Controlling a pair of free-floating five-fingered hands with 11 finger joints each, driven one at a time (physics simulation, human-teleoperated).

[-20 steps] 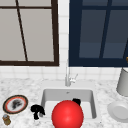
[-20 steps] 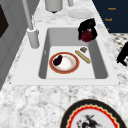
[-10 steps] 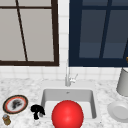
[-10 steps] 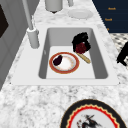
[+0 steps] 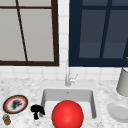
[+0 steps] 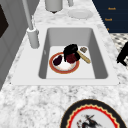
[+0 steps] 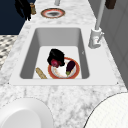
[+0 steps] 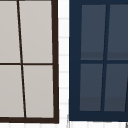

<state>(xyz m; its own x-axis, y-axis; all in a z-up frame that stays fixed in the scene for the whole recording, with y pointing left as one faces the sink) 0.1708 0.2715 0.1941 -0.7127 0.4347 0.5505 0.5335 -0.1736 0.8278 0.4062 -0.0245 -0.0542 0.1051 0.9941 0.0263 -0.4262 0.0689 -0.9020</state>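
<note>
One red lump (image 6: 72, 58) under right hand (image 6: 70, 49)

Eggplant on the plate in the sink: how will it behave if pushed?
Likely rolls: the eggplant is rounded, lying on its side on the plate. Its skin looks glossy, so perhaps slippery. The right hand, curled on the red fruit beside it, may block it.

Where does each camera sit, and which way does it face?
Front view: before the counter, facing sink and glass-doored wall cabinets; left hand beside the sink.
Left side view: from the sink's left, along it; right hand over the plate.
Right side view: from its right; both hands.
Upper view: faces the glass-doored wall cabinets.
Both side views share plate and right hand.
</note>
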